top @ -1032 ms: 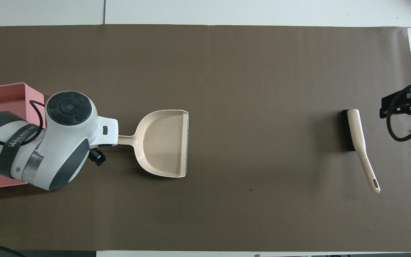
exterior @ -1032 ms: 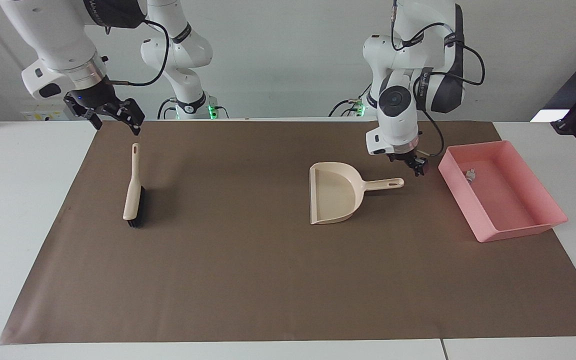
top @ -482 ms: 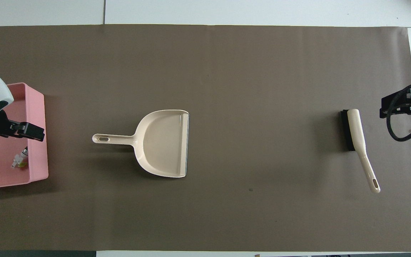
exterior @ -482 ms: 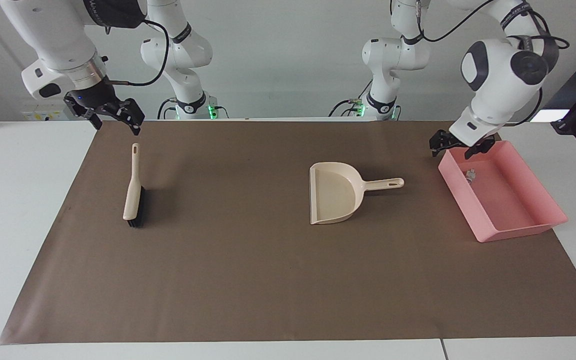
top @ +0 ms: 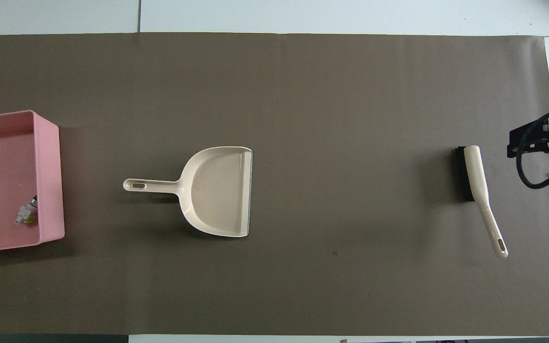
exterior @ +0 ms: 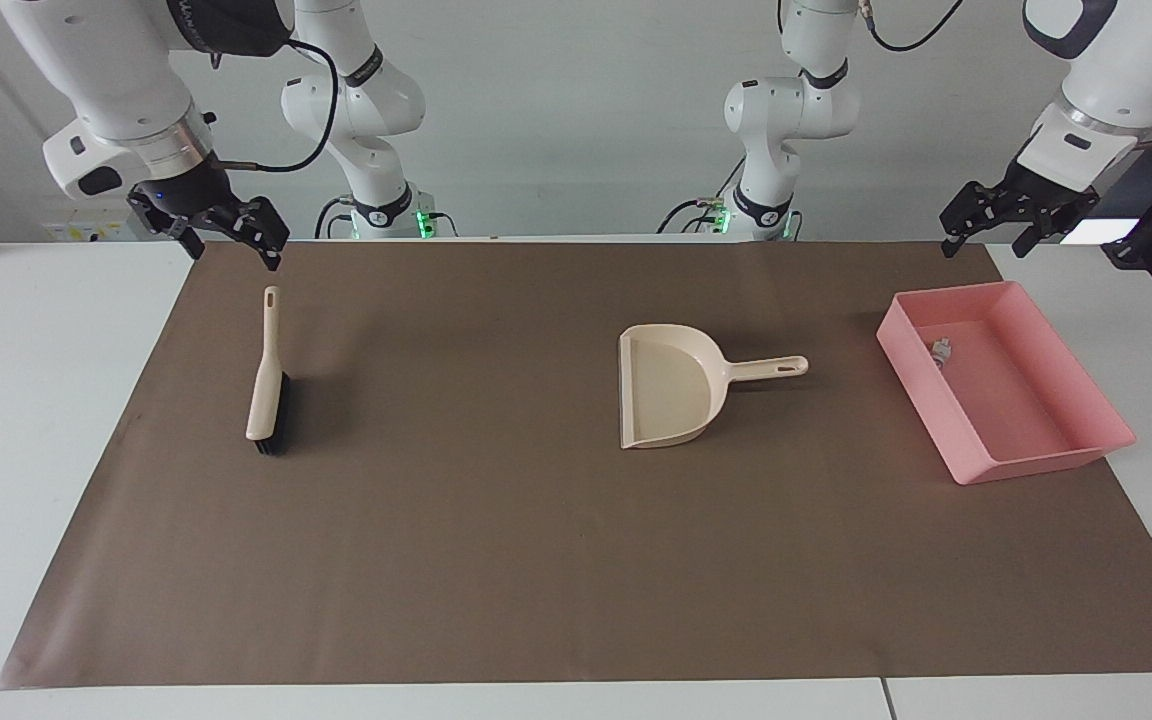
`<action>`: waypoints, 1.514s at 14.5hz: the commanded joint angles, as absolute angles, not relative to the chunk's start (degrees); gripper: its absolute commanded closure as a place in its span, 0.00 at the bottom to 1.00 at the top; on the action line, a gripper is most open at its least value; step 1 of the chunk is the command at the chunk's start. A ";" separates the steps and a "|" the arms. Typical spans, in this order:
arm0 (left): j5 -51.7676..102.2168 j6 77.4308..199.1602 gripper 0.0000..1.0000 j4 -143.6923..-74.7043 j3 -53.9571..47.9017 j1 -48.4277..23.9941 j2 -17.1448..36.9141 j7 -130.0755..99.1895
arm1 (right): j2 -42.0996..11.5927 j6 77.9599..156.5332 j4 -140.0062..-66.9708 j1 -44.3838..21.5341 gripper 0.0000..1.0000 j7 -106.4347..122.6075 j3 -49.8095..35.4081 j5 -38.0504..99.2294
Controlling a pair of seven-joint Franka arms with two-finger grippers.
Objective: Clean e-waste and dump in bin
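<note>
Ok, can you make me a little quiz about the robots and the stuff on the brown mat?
1. True or false: the e-waste lies inside the pink bin.
2. Which is nearer to the left arm's end of the table: A the brush, B the dustpan?
3. Fill in: the dustpan's handle points toward the ____.

Key
1. True; it lies at the end of the bin nearer the robots.
2. B; the brush lies near the right arm's end.
3. bin.

Bonus: the left gripper and the right gripper both hang in the air, fingers open, holding nothing.
</note>
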State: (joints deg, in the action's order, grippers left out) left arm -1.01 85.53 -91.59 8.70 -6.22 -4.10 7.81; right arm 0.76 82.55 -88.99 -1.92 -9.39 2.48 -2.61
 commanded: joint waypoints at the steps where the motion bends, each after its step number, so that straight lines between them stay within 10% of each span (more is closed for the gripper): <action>1: 0.09 84.02 0.02 -89.56 8.26 -5.10 -2.29 7.38 | 1.76 83.58 -90.18 -1.41 0.00 -8.35 2.37 -1.58; 22: 0.09 84.38 0.02 -91.41 2.81 0.09 -3.16 7.47 | 1.76 83.58 -90.18 -1.41 0.00 -8.35 2.37 -1.58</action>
